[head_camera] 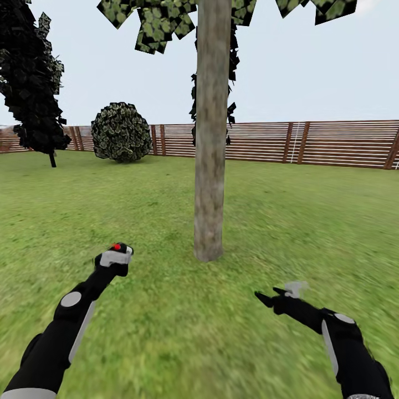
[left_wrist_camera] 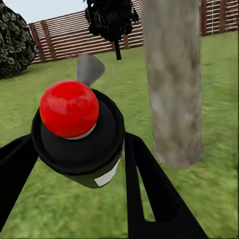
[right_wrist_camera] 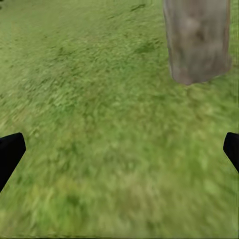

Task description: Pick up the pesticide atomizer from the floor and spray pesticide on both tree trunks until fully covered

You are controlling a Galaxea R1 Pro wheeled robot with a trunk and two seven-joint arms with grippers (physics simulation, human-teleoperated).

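The green lawn point(head_camera: 166, 332) stretches to the brown fence point(head_camera: 343, 144). A thick tree trunk point(head_camera: 211, 138) stands just ahead. The left gripper point(head_camera: 115, 256) pinches the black pesticide atomizer point(left_wrist_camera: 79, 134) with its red top. The right gripper point(head_camera: 277, 296) is spread wide, holding nothing.

Both my arms are stretched out forward and low. My left gripper point(head_camera: 114, 256) is clamped around the sprayer point(left_wrist_camera: 79, 134), with a black finger point(left_wrist_camera: 149, 194) on each side of it. My right gripper point(head_camera: 275, 296) is off to the side, fingers spread wide apart and holding nothing.
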